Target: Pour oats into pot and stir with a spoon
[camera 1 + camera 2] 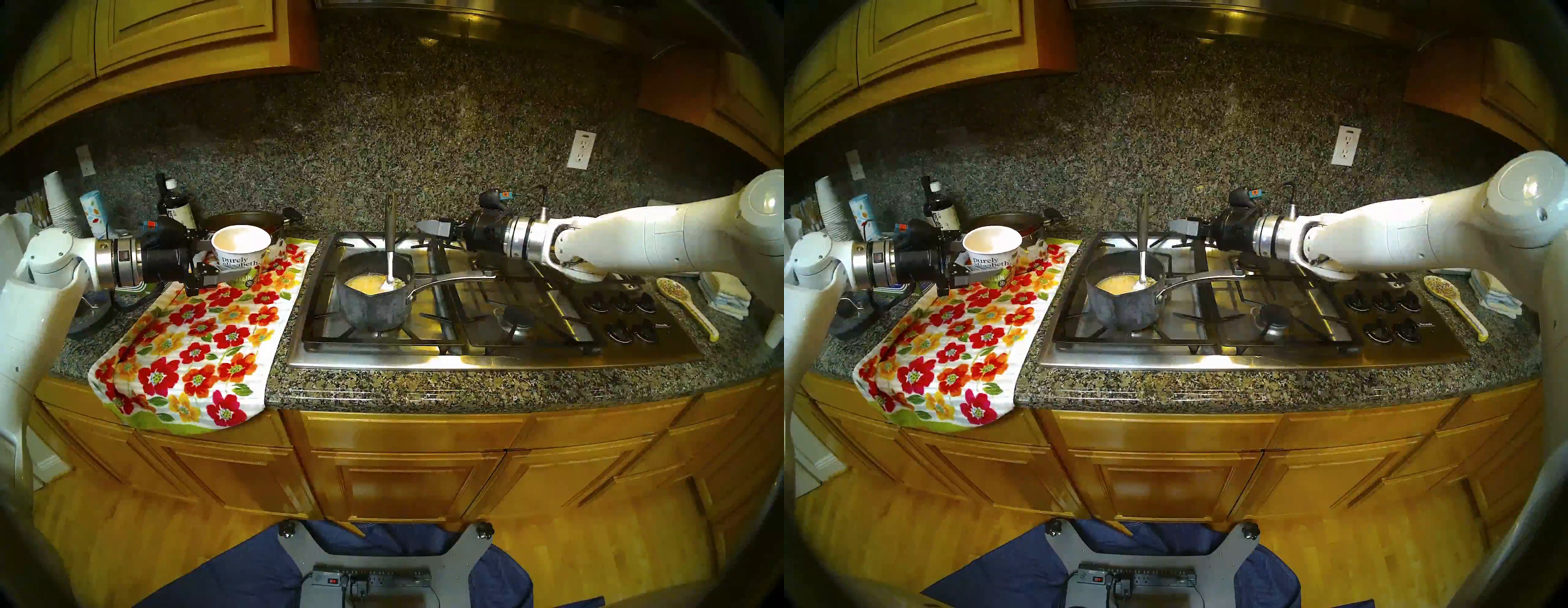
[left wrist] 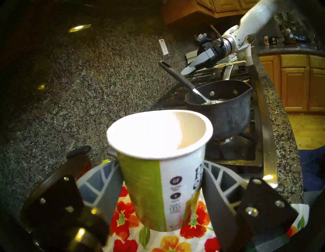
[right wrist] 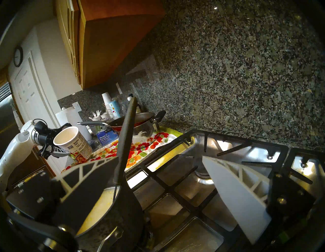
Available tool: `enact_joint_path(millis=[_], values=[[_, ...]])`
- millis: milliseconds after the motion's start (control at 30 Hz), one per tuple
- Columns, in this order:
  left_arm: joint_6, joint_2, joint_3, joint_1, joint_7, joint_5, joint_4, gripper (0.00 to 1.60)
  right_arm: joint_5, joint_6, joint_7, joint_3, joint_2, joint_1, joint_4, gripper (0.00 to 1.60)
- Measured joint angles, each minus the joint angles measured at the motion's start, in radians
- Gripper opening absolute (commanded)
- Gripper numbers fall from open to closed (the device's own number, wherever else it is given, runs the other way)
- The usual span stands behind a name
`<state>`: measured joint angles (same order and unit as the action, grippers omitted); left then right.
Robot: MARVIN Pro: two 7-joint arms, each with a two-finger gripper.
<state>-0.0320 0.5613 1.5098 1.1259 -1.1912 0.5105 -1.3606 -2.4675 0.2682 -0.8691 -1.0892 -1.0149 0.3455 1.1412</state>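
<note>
My left gripper [image 1: 220, 261] is clamped on the white paper cup printed "purely elizabeth" with a green band [image 1: 240, 254], held upright above the red-and-orange floral cloth [image 1: 203, 339], left of the steel gas cooktop [image 1: 488, 356]. The small dark grey mottled saucepan with a long silver handle [image 1: 373, 297] sits on the front-left burner and holds a pale yellow mixture; the long dark-handled spoon with a pale bowl [image 1: 389, 250] leans in it. My right gripper [image 1: 428, 226] hangs spread and empty behind the spoon handle. I judge the pour is next: I would carry the cup level over the saucepan, clear of the spoon, then tip slowly.
</note>
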Motion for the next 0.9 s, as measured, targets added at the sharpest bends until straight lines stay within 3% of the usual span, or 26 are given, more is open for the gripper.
enact_joint_path(millis=[900], values=[[-0.073,0.144,-0.092,-0.174,0.072,-0.214,-0.039,0.78,-0.001,0.000,-0.001,-0.001,-0.001,-0.001,0.000,1.60]])
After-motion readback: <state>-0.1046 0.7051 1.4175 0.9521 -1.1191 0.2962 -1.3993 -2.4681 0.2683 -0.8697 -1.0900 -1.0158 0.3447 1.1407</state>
